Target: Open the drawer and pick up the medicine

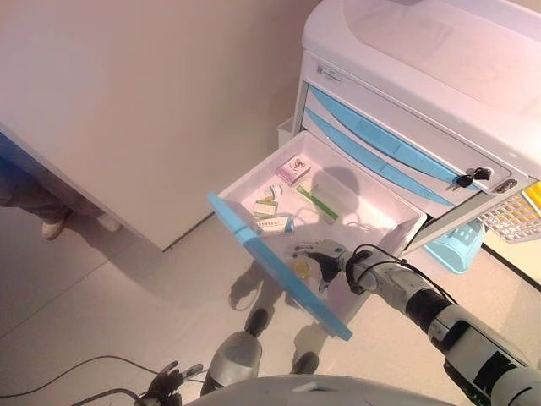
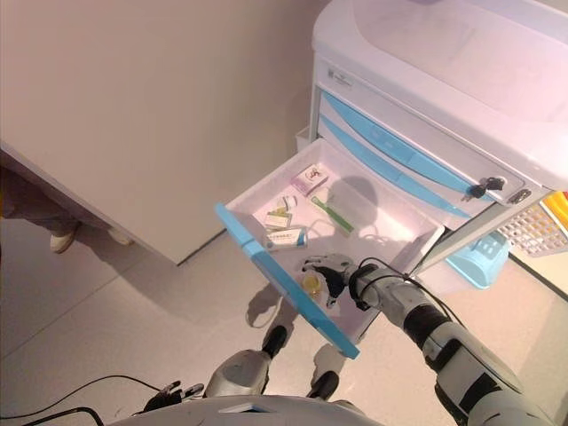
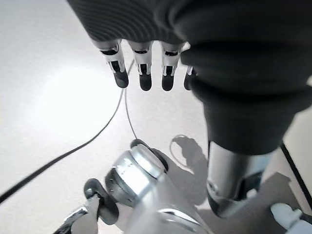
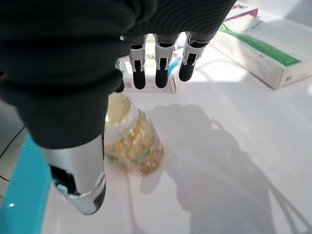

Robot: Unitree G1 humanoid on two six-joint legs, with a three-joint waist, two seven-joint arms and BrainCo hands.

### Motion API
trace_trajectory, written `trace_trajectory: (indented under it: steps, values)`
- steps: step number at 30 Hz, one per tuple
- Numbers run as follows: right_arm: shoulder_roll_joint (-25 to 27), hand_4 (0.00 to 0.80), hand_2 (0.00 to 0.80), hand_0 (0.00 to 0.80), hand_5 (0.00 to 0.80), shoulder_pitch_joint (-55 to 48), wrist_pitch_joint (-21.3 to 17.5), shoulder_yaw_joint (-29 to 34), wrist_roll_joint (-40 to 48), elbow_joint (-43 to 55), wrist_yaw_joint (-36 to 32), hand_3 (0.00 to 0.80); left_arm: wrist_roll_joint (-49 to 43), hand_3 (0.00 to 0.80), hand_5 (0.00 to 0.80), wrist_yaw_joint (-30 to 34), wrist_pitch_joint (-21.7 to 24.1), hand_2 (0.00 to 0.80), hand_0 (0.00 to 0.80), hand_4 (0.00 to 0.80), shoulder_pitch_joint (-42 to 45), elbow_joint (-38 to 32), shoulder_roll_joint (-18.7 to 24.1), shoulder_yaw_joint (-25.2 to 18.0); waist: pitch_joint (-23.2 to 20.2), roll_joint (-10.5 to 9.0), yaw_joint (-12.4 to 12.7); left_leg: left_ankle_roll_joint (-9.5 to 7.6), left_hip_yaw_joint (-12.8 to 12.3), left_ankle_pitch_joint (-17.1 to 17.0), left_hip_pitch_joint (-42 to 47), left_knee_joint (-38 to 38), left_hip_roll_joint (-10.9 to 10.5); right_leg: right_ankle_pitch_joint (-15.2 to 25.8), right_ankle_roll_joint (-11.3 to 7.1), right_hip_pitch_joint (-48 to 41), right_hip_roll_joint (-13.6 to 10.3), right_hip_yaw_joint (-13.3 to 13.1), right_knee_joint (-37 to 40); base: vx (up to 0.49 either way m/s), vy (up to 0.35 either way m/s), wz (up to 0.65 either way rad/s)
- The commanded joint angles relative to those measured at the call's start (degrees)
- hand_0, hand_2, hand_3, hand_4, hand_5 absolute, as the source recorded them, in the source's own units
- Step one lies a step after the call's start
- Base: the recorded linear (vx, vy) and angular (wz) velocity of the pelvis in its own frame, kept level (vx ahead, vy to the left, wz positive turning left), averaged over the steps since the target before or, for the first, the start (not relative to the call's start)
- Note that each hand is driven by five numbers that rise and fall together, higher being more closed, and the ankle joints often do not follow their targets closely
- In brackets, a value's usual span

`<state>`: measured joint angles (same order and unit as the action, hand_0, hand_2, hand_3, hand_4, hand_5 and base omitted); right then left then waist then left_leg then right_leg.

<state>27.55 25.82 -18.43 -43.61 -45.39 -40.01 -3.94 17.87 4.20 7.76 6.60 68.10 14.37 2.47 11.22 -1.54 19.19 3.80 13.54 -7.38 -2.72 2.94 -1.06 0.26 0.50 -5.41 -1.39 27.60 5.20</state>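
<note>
The cart's lowest drawer (image 1: 272,264), white with a blue front, is pulled wide open. Inside lie a pink box (image 1: 293,169), a long green-and-white box (image 1: 317,203), some small boxes (image 1: 272,223) and a small clear bottle of yellow pills (image 1: 301,269) near the front. My right hand (image 1: 322,254) is inside the drawer just above the bottle. In the right wrist view its fingers (image 4: 159,68) are straight and the thumb stands beside the bottle (image 4: 132,140) without closing on it. My left hand (image 1: 173,378) hangs low and open over the floor.
The white cart (image 1: 423,68) has closed blue drawers (image 1: 380,144) above and keys in a lock (image 1: 471,178). A light blue basket (image 1: 456,245) and a white basket (image 1: 516,216) hang at its right. A white panel (image 1: 127,101) stands left, with a person's shoes (image 1: 55,224) beside it.
</note>
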Motion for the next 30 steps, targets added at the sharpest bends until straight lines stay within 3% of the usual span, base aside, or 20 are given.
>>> trace_trajectory:
  steps: [1,13,30]
  values:
    - [-1.99,0.0,0.0,0.0,0.0,2.56,0.38,-2.18,-1.39,1.54,3.04,0.0,-1.63,0.0,0.0,-0.49,1.59,0.0,0.0,0.0,-1.14,0.2,1.69,2.97,-0.34,-1.94,1.25,-0.39,-1.67,2.81,-1.5,0.84,-2.32,-3.67,-1.75,-0.21,-0.69,-0.49,-3.96,0.0,0.0,0.0]
    - [-5.76,0.0,0.0,0.0,0.0,-0.57,4.55,-0.15,-4.29,-2.33,10.36,0.0,-3.12,0.0,0.0,-1.01,0.69,0.0,0.0,0.0,-0.73,0.61,0.64,3.1,-1.18,-1.07,1.34,-0.68,-0.85,2.77,-1.45,1.01,-2.75,-3.52,-2.09,-0.38,-1.0,-0.37,-3.6,0.016,0.001,0.03]
    - [-7.53,0.0,0.0,0.0,0.0,-0.18,6.25,-0.55,-6.07,-4.26,13.53,0.0,-3.01,0.0,0.0,-0.39,1.2,0.0,0.0,0.0,-1.18,0.65,0.49,4.13,-0.99,-0.51,1.52,-0.91,-0.36,2.54,-1.94,1.08,-3.05,-3.38,-2.18,-0.07,-1.19,-0.02,-3.5,0.0,0.0,0.0]
